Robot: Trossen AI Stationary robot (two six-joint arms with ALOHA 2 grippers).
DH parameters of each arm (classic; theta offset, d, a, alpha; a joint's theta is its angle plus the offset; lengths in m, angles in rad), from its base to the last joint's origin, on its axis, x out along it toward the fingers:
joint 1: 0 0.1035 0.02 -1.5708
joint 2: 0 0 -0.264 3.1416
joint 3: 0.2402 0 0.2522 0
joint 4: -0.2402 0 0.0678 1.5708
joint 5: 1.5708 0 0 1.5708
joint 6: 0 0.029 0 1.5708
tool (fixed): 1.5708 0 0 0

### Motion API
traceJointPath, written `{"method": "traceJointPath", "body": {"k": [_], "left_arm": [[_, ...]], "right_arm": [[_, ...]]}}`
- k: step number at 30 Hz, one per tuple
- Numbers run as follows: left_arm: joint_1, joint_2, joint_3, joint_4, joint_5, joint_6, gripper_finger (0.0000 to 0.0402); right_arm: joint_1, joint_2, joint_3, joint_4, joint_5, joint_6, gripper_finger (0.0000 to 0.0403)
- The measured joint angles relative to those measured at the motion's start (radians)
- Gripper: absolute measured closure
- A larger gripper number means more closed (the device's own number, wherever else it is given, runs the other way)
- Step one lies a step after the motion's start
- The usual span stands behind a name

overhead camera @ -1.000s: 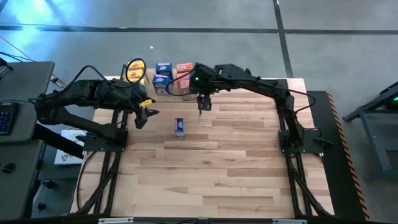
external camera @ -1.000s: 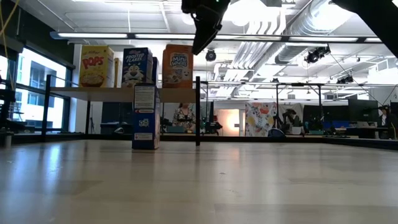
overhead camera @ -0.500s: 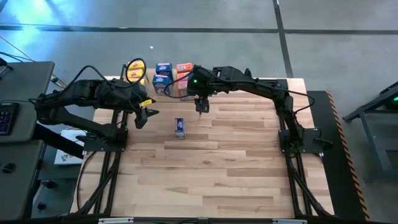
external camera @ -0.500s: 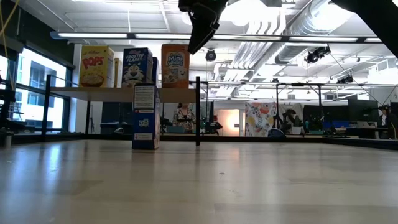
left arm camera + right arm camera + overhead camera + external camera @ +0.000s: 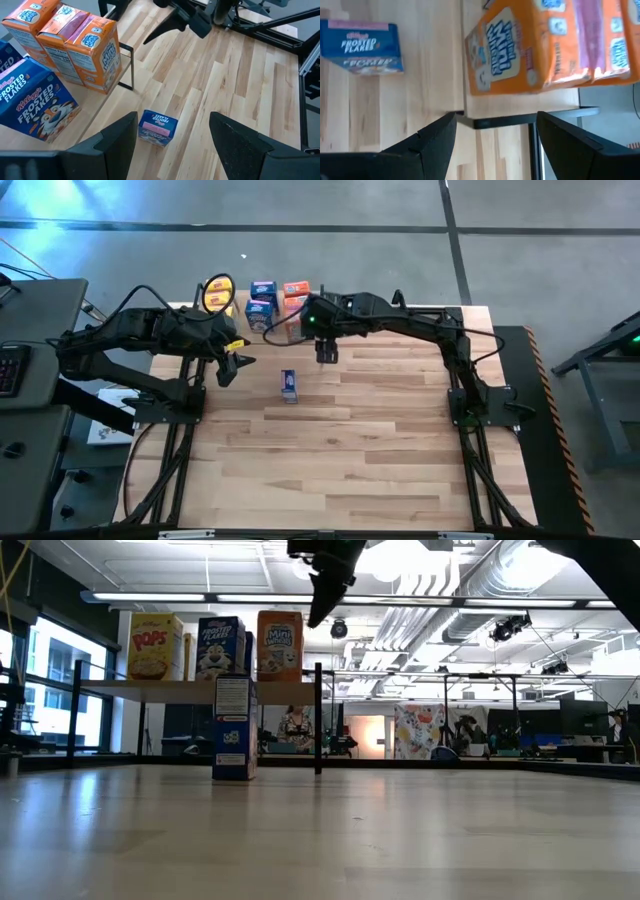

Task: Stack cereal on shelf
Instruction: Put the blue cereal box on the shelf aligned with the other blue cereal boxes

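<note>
Right gripper (image 5: 322,358) hangs with jaws released and empty just off the shelf (image 5: 150,688) edge where orange cereal boxes (image 5: 75,47) stand; left gripper (image 5: 229,368), jaws parted and empty, waits beside the lone blue box (image 5: 289,385) upright on the table (image 5: 380,440), presumably next.

Legible print: "POPS" on the yellow box (image 5: 155,646), "Kellogg's FROSTED FLAKES" on the blue shelf box (image 5: 36,105), "FROSTED FLAKES" on the blue table box (image 5: 361,47), "Mini Wheats" on the orange box (image 5: 280,644).
</note>
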Motion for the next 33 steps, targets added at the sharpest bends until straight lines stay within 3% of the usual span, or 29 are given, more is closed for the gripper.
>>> {"method": "traceJointPath", "body": {"k": [11,17,25,33], "left_arm": [[0.000,0.000,0.000,0.000,0.000,0.000,0.0163],[0.000,0.000,0.000,0.000,-0.003,0.175,0.0163],[0.000,0.000,0.000,0.007,-0.004,0.207,0.0163],[0.000,0.002,0.000,0.008,0.007,0.526,0.0163]], "right_arm": [[0.010,-0.061,0.000,-0.035,-0.004,0.001,0.0134],[0.010,-0.102,0.000,-0.065,-0.007,0.035,0.0134],[0.010,-0.146,0.000,-0.149,-0.005,0.103,0.0134],[0.010,-0.177,0.000,-0.221,-0.005,0.153,0.0134]]}}
